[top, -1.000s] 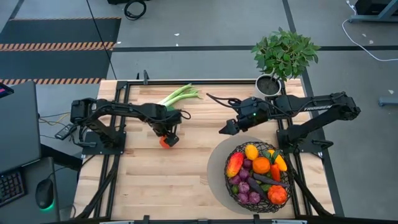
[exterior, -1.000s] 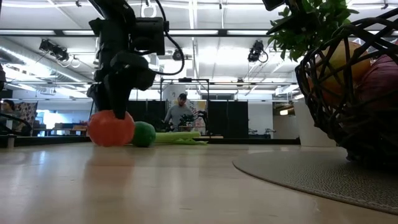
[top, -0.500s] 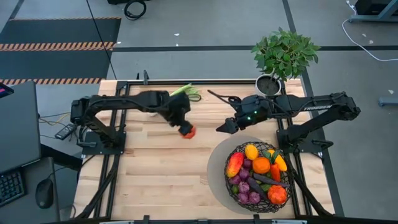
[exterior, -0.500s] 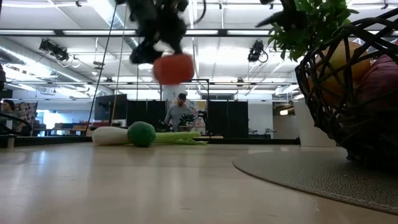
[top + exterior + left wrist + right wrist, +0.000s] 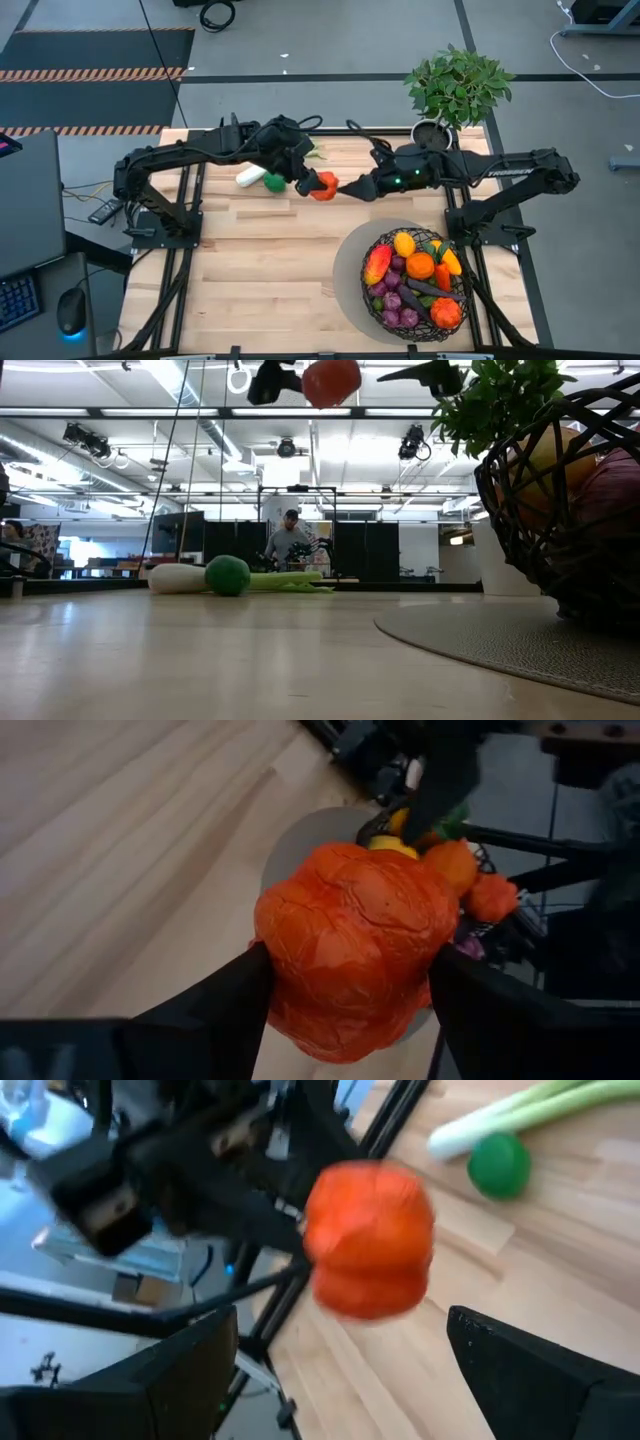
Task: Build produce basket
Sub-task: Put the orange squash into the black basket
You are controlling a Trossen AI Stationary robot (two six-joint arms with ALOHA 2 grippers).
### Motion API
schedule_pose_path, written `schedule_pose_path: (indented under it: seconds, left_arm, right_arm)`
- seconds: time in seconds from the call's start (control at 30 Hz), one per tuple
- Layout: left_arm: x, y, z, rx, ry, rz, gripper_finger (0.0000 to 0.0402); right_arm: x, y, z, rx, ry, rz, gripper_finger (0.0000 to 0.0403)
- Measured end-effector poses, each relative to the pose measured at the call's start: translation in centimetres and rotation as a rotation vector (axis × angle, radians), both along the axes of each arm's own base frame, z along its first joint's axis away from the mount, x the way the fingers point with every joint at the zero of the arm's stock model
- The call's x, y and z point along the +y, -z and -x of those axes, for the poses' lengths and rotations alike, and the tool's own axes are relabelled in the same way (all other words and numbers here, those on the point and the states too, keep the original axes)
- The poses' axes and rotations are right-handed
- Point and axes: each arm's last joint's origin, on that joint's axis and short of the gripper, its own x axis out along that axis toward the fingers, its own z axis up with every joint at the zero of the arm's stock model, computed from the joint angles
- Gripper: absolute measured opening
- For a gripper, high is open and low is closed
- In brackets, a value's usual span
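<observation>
Wooden table under you carries the basket at its 5 o'clock corner, and the left gripper holds a red-orange toy vegetable in the air near the middle of the far side. Your right gripper stands wide and empty just at 3 o'clock of this piece, nearer to the basket, so a handover looks probable. Leek and lime lie at 9 o'clock of it; I can read no writing.
</observation>
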Motion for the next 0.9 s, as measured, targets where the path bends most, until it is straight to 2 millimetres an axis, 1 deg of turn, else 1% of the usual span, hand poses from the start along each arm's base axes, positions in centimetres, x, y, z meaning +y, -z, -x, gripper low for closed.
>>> schedule_pose_path:
  seconds: [0.13,0.4,0.67,0.9]
  left_arm:
    - [0.1,-0.5,-0.2,-0.039,-0.050,0.053,0.0250]
    - [0.2,-1.4,-0.8,-0.145,-0.131,0.156,0.0254]
    - [0.3,-1.6,-1.0,-0.171,-0.179,0.187,0.0254]
    - [0.4,-2.4,-1.3,-0.255,-0.189,0.202,0.0252]
  right_arm:
    - [-0.3,-0.1,0.0,-0.010,0.010,0.017,0.0363]
    - [-0.4,-0.1,0.0,-0.005,0.034,0.106,0.0363]
    - [-0.6,-0.6,-0.3,-0.054,0.063,0.188,0.0363]
    - [-1.2,-0.5,-0.5,-0.051,0.091,0.193,0.0363]
